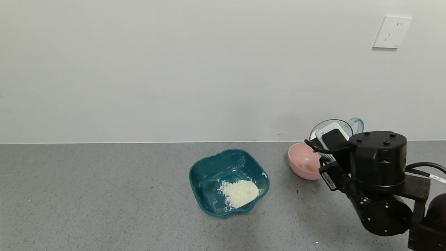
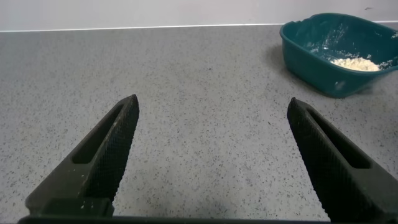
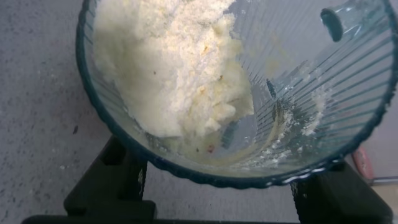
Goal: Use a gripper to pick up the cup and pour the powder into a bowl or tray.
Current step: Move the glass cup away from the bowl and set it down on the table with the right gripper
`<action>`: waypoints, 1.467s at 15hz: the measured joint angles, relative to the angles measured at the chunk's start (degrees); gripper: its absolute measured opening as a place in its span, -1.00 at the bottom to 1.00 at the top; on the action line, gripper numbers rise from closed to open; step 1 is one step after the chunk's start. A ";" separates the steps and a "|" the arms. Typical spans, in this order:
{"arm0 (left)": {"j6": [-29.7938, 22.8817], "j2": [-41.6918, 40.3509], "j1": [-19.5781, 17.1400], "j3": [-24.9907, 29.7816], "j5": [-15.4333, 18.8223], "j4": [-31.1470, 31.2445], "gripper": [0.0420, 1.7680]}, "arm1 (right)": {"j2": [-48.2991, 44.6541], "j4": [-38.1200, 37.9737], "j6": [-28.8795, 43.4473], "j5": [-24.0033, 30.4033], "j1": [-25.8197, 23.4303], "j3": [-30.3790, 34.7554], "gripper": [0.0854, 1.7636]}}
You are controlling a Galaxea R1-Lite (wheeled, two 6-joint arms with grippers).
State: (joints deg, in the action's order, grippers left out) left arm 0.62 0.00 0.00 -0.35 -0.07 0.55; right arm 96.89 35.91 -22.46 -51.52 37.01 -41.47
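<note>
Firmly, right pincer [image 3: 214, 186] grips the powder-filled cup [image 3: 249, 93].

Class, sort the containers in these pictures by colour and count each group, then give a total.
Dark teal: 1, the tray holding some powder
Pink: 1, the bowl
Pale green-blue: 1, the cup, gripped by the right gripper, powder inside
Total: 3 containers

Ribbed cup [image 3: 323, 93] between right gripper [image 3: 224, 186] fingers [image 3: 112, 186]; clumpy powder [image 3: 171, 68] inside.
</note>
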 joint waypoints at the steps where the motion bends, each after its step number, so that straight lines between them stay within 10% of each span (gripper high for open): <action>1: 0.00 0.00 0.00 0.00 0.00 0.00 0.94 | -1.27 -2.82 2.78 0.48 0.17 0.18 0.44; 22: 0.00 0.00 0.00 0.02 0.00 0.00 0.94 | -12.13 -10.23 39.07 9.92 1.63 14.54 0.44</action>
State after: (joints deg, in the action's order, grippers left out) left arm 0.62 0.00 0.00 -0.33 -0.07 0.55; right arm 84.76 25.69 16.62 -41.59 38.64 -26.93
